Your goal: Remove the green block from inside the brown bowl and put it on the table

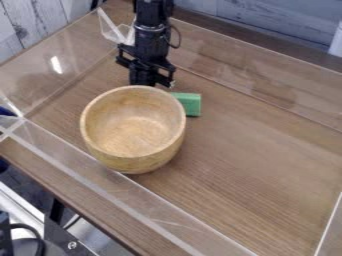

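I find the clenched, empty gripper [154,78] crowding the brown bowl [134,126]; it may knock the green block [190,104] further right.

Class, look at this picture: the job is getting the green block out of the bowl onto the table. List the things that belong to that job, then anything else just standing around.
Belongs to the job:
green block, lying on the table beside the bowl
wooden bowl, upright, nothing in it
table
gripper, shut, behind the bowl

Just there:
clear walls round the table's edges
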### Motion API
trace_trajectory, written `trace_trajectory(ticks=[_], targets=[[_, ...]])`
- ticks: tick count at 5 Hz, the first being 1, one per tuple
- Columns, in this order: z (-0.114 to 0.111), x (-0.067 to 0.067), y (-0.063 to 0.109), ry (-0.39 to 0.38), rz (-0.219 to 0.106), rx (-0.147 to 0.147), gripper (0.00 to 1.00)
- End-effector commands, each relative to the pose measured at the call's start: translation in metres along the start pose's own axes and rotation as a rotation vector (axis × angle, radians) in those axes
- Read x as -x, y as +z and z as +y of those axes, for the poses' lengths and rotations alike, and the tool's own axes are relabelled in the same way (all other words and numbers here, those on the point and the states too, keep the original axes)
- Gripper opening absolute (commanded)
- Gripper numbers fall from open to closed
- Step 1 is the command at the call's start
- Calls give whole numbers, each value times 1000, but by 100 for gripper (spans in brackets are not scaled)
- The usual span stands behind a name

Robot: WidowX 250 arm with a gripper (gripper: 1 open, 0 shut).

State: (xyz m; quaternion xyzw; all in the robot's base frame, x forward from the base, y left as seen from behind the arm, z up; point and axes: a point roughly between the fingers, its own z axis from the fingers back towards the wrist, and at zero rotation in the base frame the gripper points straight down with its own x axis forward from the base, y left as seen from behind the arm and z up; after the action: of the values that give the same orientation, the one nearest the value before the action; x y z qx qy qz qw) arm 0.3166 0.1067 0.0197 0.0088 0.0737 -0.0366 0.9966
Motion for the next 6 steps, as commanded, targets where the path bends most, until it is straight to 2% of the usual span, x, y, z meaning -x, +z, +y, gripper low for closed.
trace_trajectory(ticks=[1, 2, 3, 5, 6], targets=[[-9, -9, 28, -22, -56, -24, 0], [-17, -10, 42, -38, -70, -32, 100], [-19, -8, 46, -24, -101, -19, 0], [-20, -5, 53, 0, -166, 4, 0], [-30, -5, 54, -9, -201, 4, 0]])
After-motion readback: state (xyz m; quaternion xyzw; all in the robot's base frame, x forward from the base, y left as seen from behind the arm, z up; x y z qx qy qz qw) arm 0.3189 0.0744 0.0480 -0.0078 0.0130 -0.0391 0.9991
